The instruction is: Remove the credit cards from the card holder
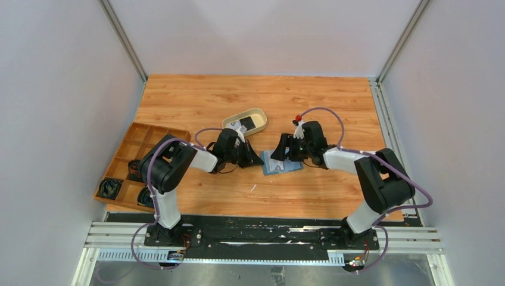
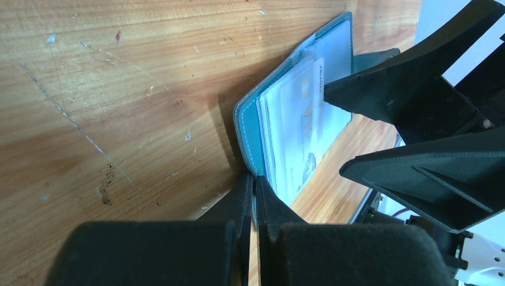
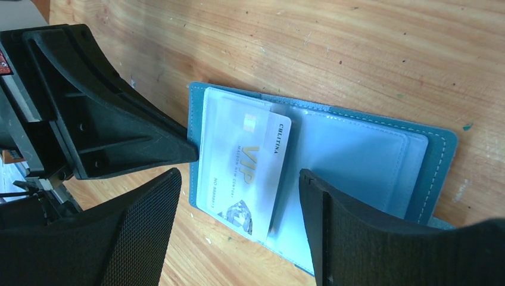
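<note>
The teal card holder [image 1: 284, 165] lies open on the wooden table between my two grippers. In the right wrist view its pale pockets [image 3: 369, 155] show, with a whitish credit card [image 3: 244, 167] printed "VIP" sticking partly out of the left pocket. My left gripper [image 2: 255, 180] is shut on the holder's teal edge [image 2: 250, 128] at table level. My right gripper [image 3: 238, 179] is open, its fingers astride the card just above it. The card also shows in the left wrist view [image 2: 295, 131].
A beige oval tray [image 1: 256, 113] holding a dark and a white item stands just behind the left gripper. A wooden compartment tray [image 1: 137, 140] with black items sits at the table's left edge. Grey walls enclose the table.
</note>
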